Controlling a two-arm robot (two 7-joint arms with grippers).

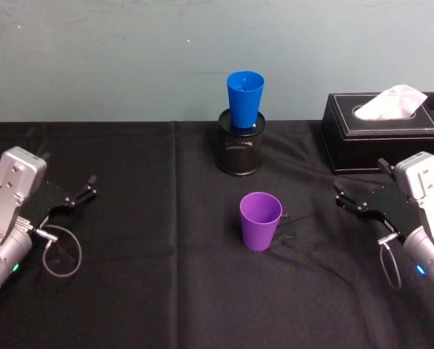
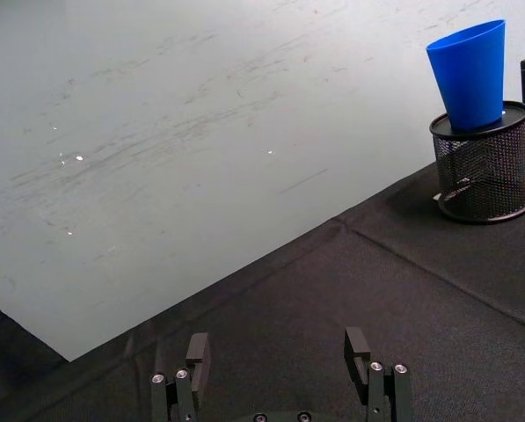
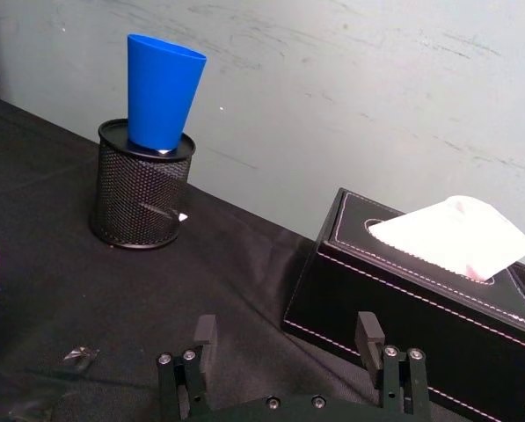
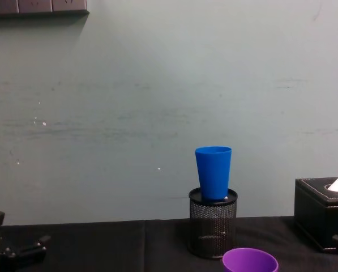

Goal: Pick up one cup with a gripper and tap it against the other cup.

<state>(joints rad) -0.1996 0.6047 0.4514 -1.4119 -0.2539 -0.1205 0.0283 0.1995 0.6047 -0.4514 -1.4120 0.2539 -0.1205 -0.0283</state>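
**Purple cup** (image 1: 260, 220): stands upright, mouth up, on the black cloth (image 1: 129, 291) at approx. the centre of the table. It stands free, apart from both grippers.

**Blue cup** (image 1: 245, 98): mouth up, base seated in the top of the black mesh pen holder (image 1: 240, 149). The holder stands behind the purple cup, toward the wall. The two cups are apart, the blue one farther back and higher.

**Right gripper** (image 1: 340, 195): on the right side of the table, low over the cloth and just in front of the black tissue box (image 1: 384, 138). Jaws stand apart with nothing between them (confirmed in the right wrist view). Fingers point inward, toward the table centre. The purple cup lies to the gripper's left, well apart from it. The right wrist view catches the cup's side at the frame edge.

**Left gripper** (image 1: 84, 190): on the left side of the table, low over the cloth. Jaws are apart and hold nothing. The purple cup is well apart, to the gripper's right. The left wrist view looks past the fingers to the blue cup and pen holder.

**Ref.:** the purple cup sits between the two grippers, somewhat nearer the right one.
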